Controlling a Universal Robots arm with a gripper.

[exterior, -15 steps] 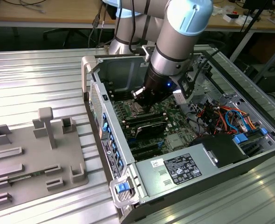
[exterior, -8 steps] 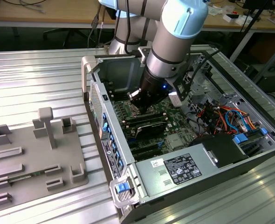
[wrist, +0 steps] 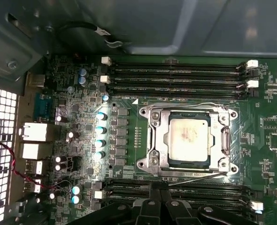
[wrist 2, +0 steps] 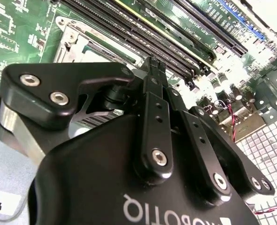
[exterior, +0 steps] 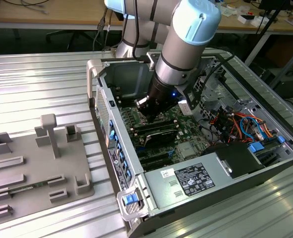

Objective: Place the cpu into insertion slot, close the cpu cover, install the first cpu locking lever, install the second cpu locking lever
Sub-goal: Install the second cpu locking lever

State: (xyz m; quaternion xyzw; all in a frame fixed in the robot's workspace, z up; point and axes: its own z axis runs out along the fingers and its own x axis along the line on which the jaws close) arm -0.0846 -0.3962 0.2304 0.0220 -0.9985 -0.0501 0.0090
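In the first wrist view the cpu, a square chip with a silvery top, lies flat in the socket on the green motherboard. The cpu cover is folded down around it as a metal frame. One thin wire lever runs along one side of the socket and a second lever along the opposite side, slightly slanted. I cannot tell whether either is latched. My gripper is shut and holds nothing, its tips just beside the second lever's side of the socket. In the second wrist view the gripper hangs above the board near the socket. In the exterior view the gripper reaches into the open computer case.
Black memory slots flank the socket on two sides. The power supply with its white label fills the case's near corner, with coloured cables to the exterior view's right. A grey fixture plate lies on the metal table at that view's left.
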